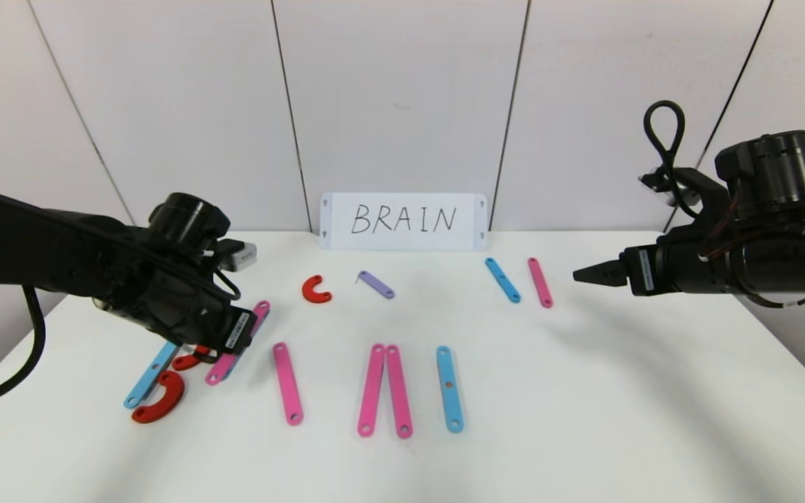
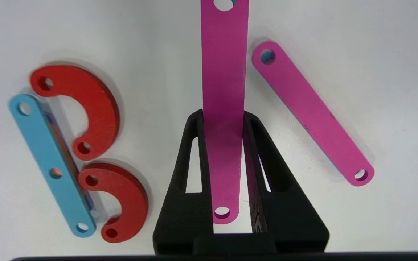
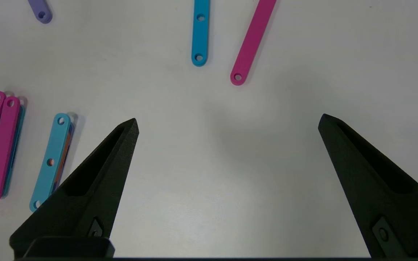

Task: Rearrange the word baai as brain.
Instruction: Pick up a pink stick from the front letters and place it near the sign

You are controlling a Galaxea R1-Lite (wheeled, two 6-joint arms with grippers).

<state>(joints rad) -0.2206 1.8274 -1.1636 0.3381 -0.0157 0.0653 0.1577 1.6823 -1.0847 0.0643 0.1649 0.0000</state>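
A white table [image 1: 584,419] fills the lower frame, grey wall panels [image 1: 402,91] behind. The letter pieces [image 1: 374,388] lie across the middle. At left, the left gripper [image 2: 223,119] clamps a pink strip [image 2: 224,90]. The right gripper [image 3: 227,123], at right, gapes wide, holding nothing.

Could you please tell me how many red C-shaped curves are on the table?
3: one red curve lies alone near the card; two, and, lie beside the left blue strip.

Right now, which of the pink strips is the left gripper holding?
The left gripper is shut on the pink strip beside the B's red curves, tilted off the table. The other pink strips lie flat and untouched.
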